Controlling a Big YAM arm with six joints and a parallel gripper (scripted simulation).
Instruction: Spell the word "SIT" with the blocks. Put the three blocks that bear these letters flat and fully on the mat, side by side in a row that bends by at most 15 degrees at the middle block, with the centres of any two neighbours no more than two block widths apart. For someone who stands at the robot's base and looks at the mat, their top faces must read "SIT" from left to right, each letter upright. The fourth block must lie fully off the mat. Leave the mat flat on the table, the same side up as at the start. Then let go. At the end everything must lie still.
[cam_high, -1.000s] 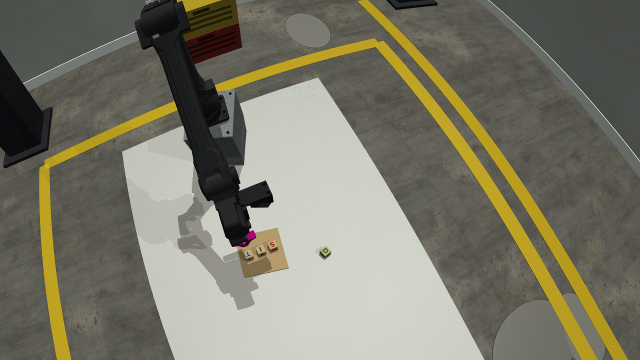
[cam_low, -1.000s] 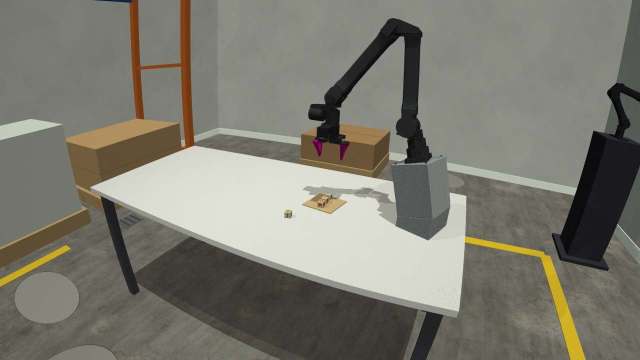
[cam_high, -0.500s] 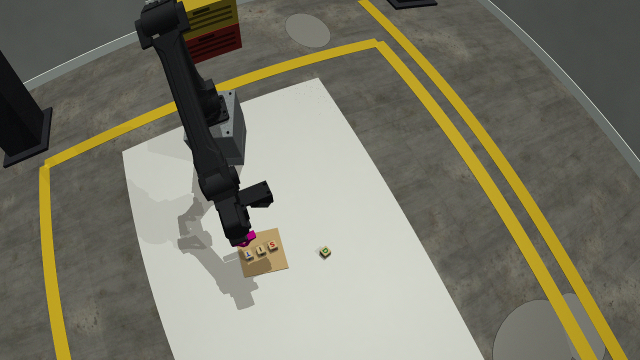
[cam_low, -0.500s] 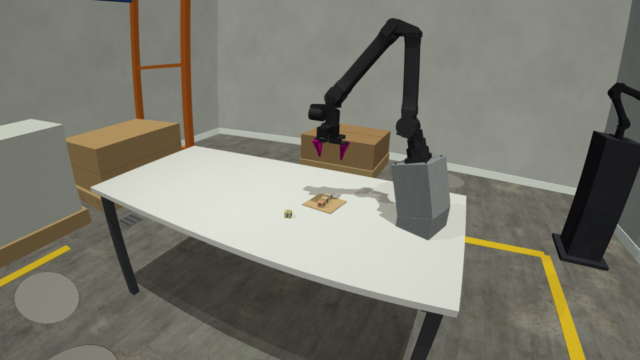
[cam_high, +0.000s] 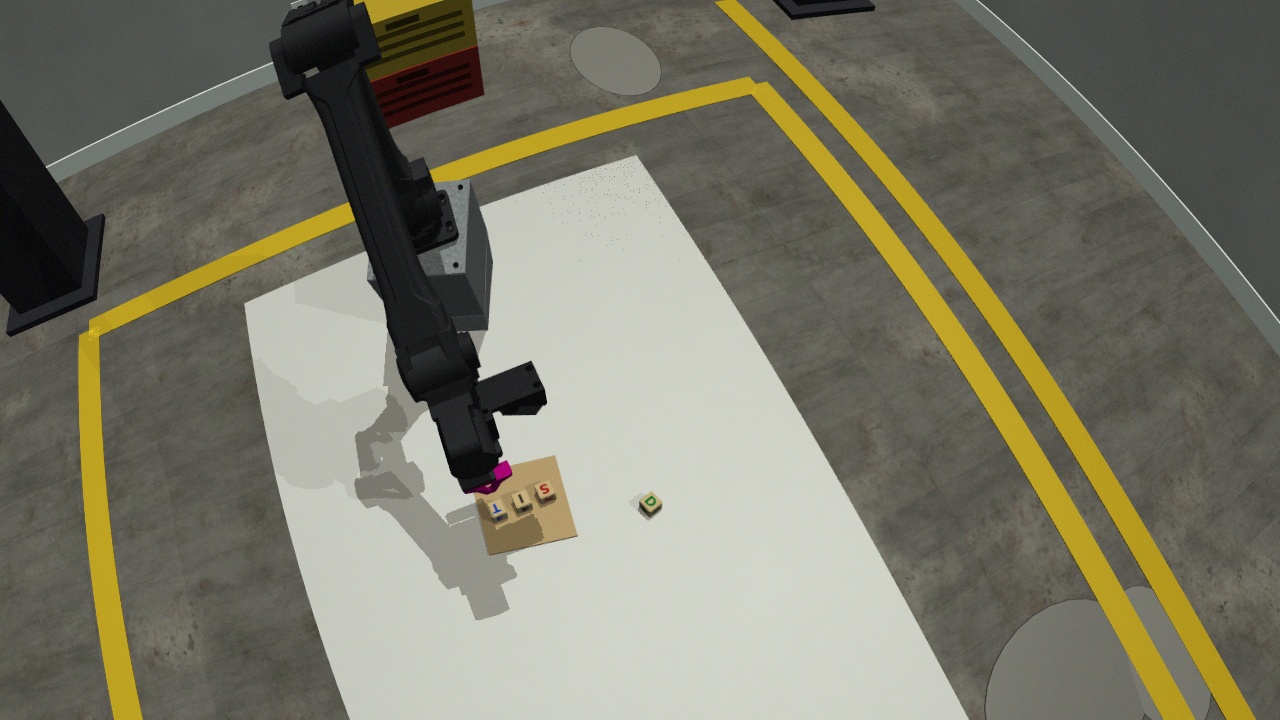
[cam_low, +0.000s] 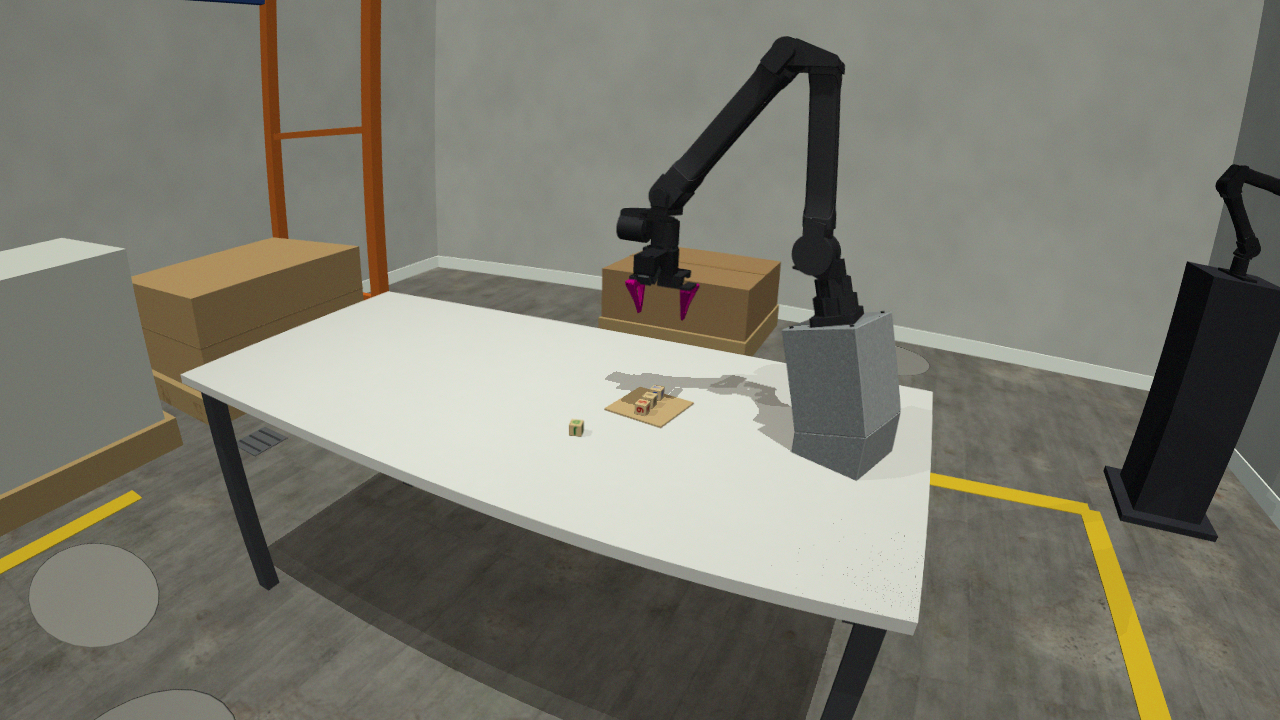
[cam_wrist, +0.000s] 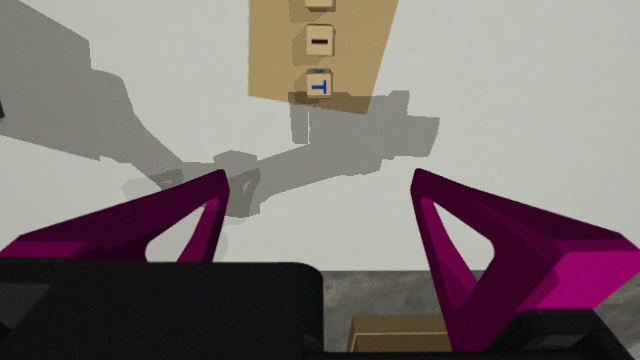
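Observation:
A tan mat (cam_high: 530, 511) lies flat on the white table. On it three blocks stand in a close row: the S block (cam_high: 543, 491), the I block (cam_high: 520, 501) and the T block (cam_high: 497, 511). The T block (cam_wrist: 319, 85) sits near the mat's edge in the wrist view, with the I block (cam_wrist: 320, 41) beyond it. The D block (cam_high: 650, 504) lies on the table, off the mat; it also shows in the exterior view (cam_low: 577, 428). My gripper (cam_low: 661, 299) hangs high above the table with its magenta fingers wide open and empty.
The arm's grey base (cam_low: 841, 398) stands on the table behind the mat. Cardboard boxes (cam_low: 689, 295) stand on the floor beyond the table. A black pillar (cam_low: 1190, 394) stands at the right.

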